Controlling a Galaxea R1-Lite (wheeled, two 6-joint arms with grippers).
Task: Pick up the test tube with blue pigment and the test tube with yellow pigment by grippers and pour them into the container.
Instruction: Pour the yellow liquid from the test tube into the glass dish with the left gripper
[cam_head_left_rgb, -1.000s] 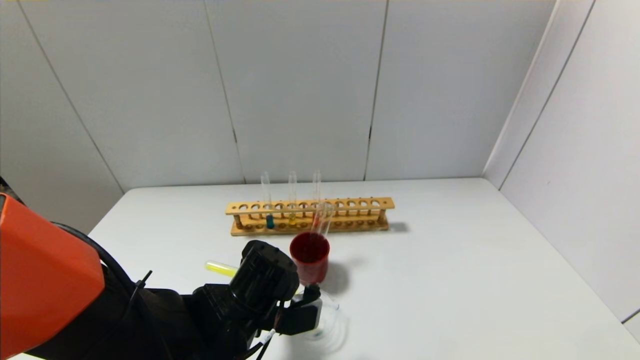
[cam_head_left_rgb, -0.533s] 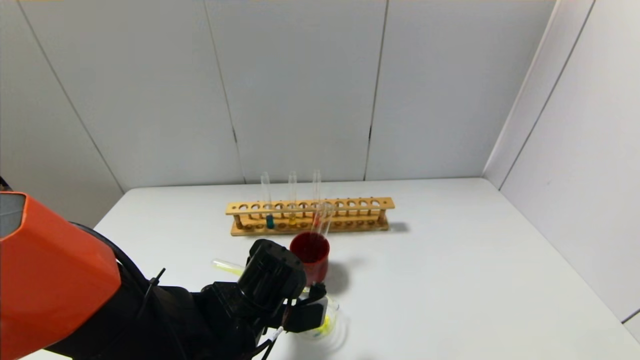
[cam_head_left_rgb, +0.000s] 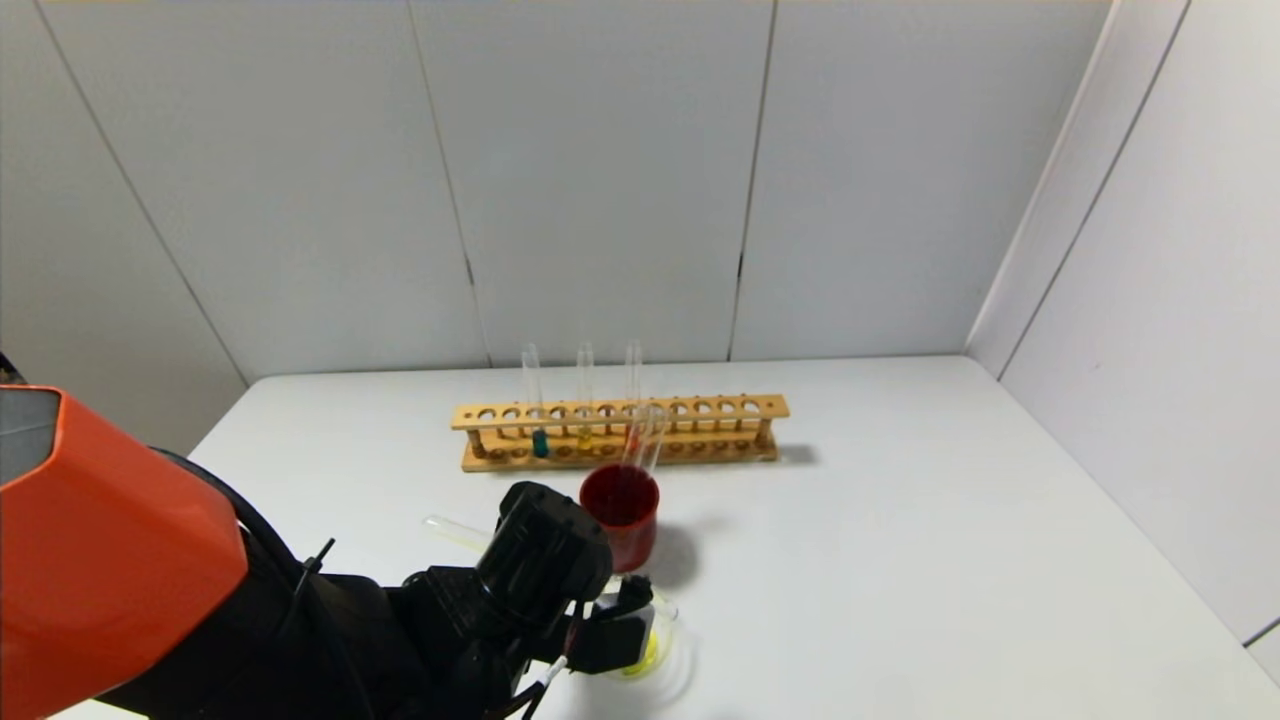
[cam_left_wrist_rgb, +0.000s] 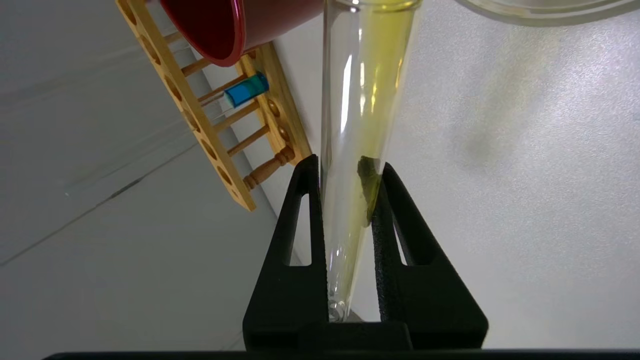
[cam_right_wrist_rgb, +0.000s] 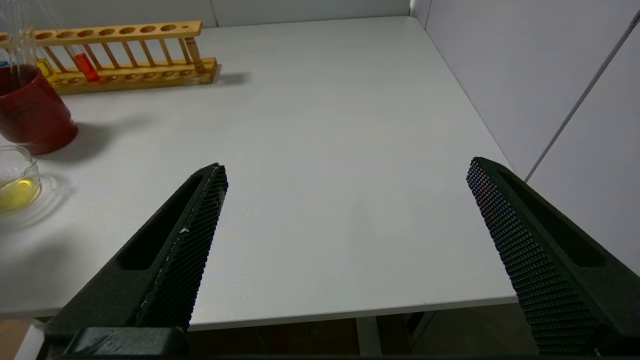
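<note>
No brand or label can be read; the opaque dark-red cup (cam_right_wrist_rgb: 31, 116) bears an oval embossed mark on its wall, illegible. Left black gripper (cam_left_wrist_rgb: 345, 170) is clenched on the thin clear glass test tube with yellow pigment (cam_left_wrist_rgb: 360, 150), jaws pinching it well clear of its rounded closed end; the tube runs out from between the fingers towards the low clear glass beaker (cam_head_left_rgb: 655, 640), with a yellow film along its inner wall. In the head view this gripper (cam_head_left_rgb: 625, 625) sits at the table's near edge, at 8 o'clock from the red cup (cam_head_left_rgb: 620, 520), right over the beaker's left rim. The beaker (cam_right_wrist_rgb: 15, 185) holds a shallow pool of yellow liquid and stands just beside the red cup, on its near side. The thin clear test tube with blue pigment (cam_head_left_rgb: 538, 425) stands upright in the long wooden rack (cam_head_left_rgb: 700, 430), towards the rack's left end, at 11 o'clock from the red cup and well apart from both grippers. An amber-yellow tube (cam_head_left_rgb: 585, 420) and a red tube (cam_right_wrist_rgb: 85, 67) stand beside it. Right black gripper (cam_right_wrist_rgb: 345, 240) hangs released, fingers spread wide, over the bare white table (cam_head_left_rgb: 900, 520) on the right.
</note>
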